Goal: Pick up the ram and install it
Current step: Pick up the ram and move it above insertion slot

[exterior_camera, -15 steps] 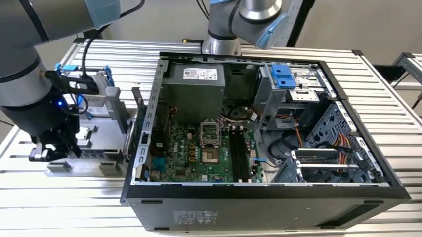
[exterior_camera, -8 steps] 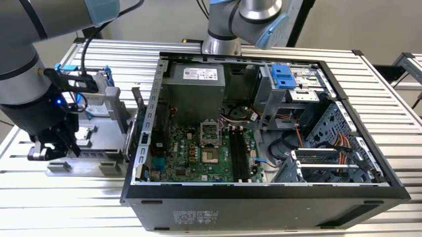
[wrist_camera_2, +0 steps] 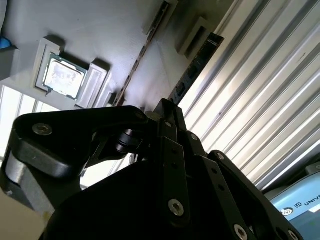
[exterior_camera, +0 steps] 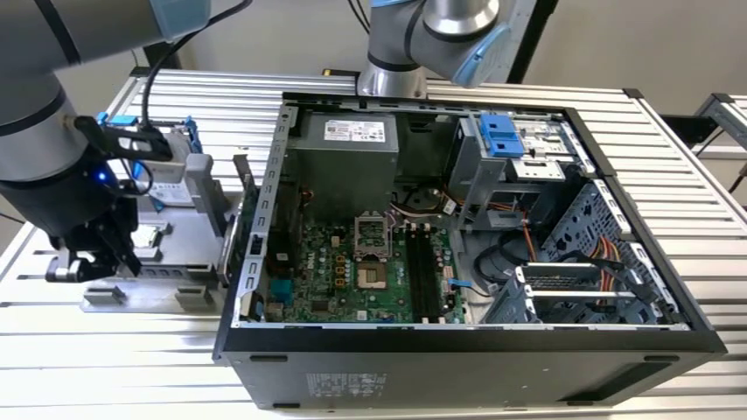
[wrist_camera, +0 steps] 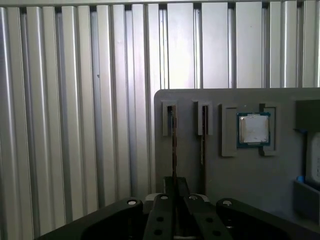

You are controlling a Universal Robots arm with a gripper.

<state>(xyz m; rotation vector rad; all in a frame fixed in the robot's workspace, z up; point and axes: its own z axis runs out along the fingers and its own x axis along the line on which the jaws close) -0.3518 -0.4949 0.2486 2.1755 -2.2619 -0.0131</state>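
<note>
The ram point(wrist_camera: 174, 145) stands on edge in a slot of the grey fixture plate point(wrist_camera: 280, 175), seen as a thin dark strip in the first wrist view. In the second wrist view the ram point(wrist_camera_2: 192, 70) runs up to the fingertips. My gripper point(wrist_camera: 175, 187) sits over its near end, fingers drawn together on both sides of it; the gripper point(wrist_camera_2: 165, 107) looks shut on the stick. In the exterior view my gripper point(exterior_camera: 103, 262) hangs low over the fixture point(exterior_camera: 152, 293), at the exterior view's left of the open computer case point(exterior_camera: 467, 341). The long black motherboard slots point(exterior_camera: 422, 271) lie inside the case.
Another stick point(wrist_camera: 203, 140) stands in the neighbouring slot, and a processor chip point(wrist_camera: 253, 129) lies in a pocket beside it. The fixture rests on a ribbed metal table point(wrist_camera: 75, 125). A second arm's base point(exterior_camera: 391, 79) stands behind the case.
</note>
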